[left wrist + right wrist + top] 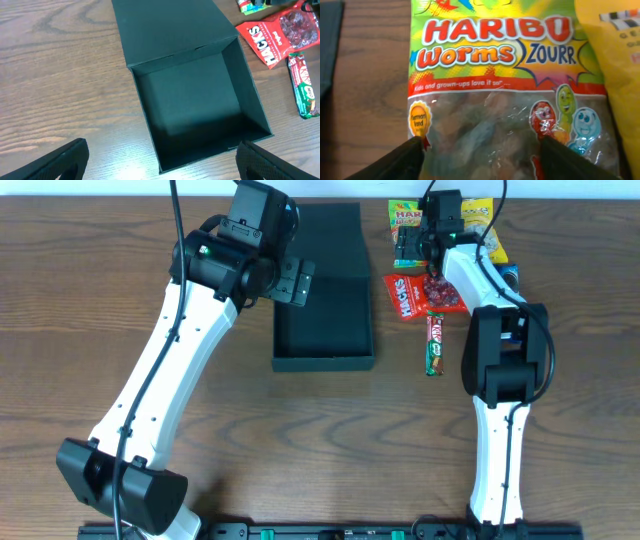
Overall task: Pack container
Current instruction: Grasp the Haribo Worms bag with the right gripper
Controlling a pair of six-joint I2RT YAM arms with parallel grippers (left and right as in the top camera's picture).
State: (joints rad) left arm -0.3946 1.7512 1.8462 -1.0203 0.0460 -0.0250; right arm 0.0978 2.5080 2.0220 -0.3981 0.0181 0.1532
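Container lies on the wooden table, matte black, shallow and roughly square. Its flap lid is thrown flat back from the far edge, and the bare black floor shows inside crisp upright walls. Left gripper hangs over the container's near wall, jaws spread wide. Off the container's right side, right gripper is down over the Haribo Worms bag, jaws apart astride it; whether they touch it, can't tell.

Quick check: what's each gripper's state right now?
Left gripper: open, empty, above the matte black cardboard box.
Right gripper: open, fingers straddling the colourful Haribo Worms plastic bag; no grip visible.
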